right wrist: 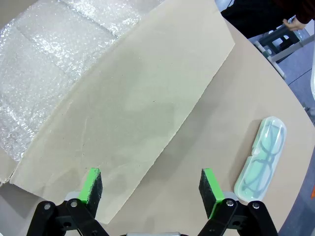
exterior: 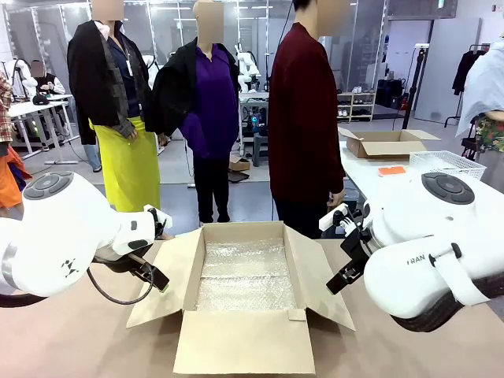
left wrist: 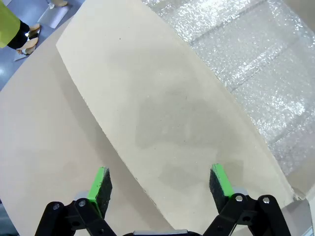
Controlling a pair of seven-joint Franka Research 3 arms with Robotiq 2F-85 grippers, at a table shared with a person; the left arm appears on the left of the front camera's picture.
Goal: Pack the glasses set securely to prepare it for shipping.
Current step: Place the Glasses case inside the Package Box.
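One case within reach: the mint-green case [right wrist: 261, 157], lying flat on the table [right wrist: 211, 128], outside the cardboard box [right wrist: 138, 108] and just off its right flap.
Direction from right gripper [right wrist: 150, 184]: off to the side in the right wrist view, past the finger at picture right; close by, not touching.
Long axis: roughly along the fingers' own direction, tilted a little, so the jaws' closing line would cross its narrow width.
Nearer arm: the right, as I judge it; the left gripper [left wrist: 160, 184] hangs over the opposite flap.
Grippers: both spread wide, holding nothing.
Look: pale mint shell, rounded ends, clear lid, dark-framed glasses [right wrist: 257, 169] inside.
Box: open, lined with bubble wrap [right wrist: 49, 59].
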